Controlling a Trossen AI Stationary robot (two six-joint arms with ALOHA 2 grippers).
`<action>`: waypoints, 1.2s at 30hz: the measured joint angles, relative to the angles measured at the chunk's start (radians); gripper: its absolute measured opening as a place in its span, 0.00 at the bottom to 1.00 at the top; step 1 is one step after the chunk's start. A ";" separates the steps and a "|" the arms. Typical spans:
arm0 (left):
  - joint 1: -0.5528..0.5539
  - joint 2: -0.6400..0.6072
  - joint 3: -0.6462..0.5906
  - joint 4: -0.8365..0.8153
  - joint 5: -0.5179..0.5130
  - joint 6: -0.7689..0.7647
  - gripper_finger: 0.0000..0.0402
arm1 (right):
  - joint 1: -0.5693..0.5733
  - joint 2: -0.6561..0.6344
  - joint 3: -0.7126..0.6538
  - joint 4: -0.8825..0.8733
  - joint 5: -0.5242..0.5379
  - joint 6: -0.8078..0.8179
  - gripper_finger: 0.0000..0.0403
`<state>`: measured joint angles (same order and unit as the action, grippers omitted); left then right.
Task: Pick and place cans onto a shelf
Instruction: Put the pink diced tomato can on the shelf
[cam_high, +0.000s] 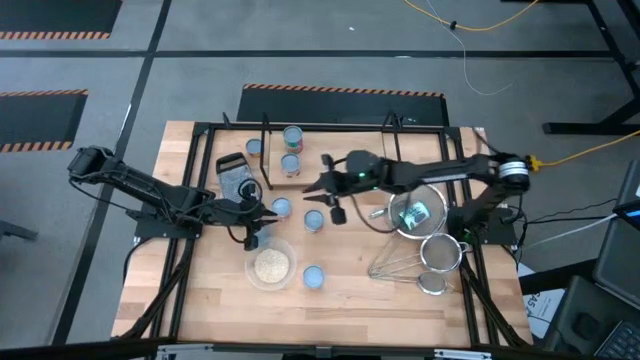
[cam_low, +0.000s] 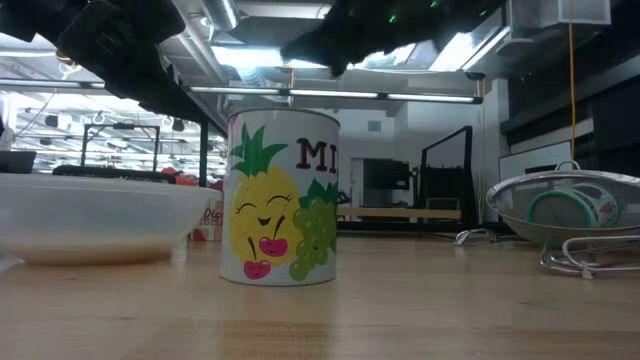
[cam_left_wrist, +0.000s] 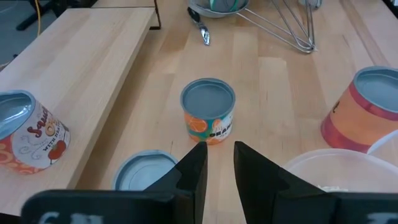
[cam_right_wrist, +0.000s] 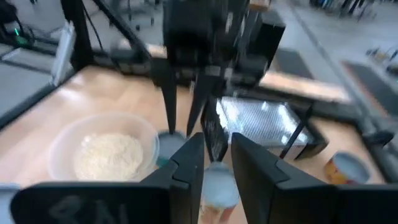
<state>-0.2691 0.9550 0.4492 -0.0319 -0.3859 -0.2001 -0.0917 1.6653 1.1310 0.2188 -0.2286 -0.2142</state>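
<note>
From above, I count seven cans: two on the shelf (cam_high: 345, 160) by its left end, one on the table left of it, one (cam_high: 281, 207) beside my left gripper (cam_high: 262, 212), one partly hidden under it, one (cam_high: 314, 220) under my right gripper (cam_high: 318, 196), one (cam_high: 314, 277) right of the grain bowl (cam_high: 270, 266). Three wire strainers (cam_high: 438, 255) lie right. At table height, a fruit-printed can (cam_low: 283, 198) stands between bowl (cam_low: 95, 215) and strainer (cam_low: 565, 205). My left wrist camera shows slightly parted, empty fingers (cam_left_wrist: 190, 174) aimed at an orange-labelled can (cam_left_wrist: 208, 111). My right wrist camera shows parted fingers (cam_right_wrist: 188, 163) above a can (cam_right_wrist: 218, 190), the other arm beyond.
</note>
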 joint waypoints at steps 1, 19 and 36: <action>0.000 0.000 0.000 0.000 0.000 0.000 0.18 | 0.000 0.029 0.014 -0.005 0.000 0.000 0.21; 0.000 0.000 0.000 -0.001 0.001 0.000 0.18 | -0.004 0.393 0.306 -0.138 -0.158 -0.048 0.21; 0.000 0.000 0.000 -0.001 0.001 0.000 0.19 | -0.021 0.424 0.307 -0.150 -0.158 -0.040 0.28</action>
<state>-0.2690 0.9550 0.4492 -0.0330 -0.3851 -0.2001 -0.1123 2.0892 1.4380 0.0689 -0.3862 -0.2544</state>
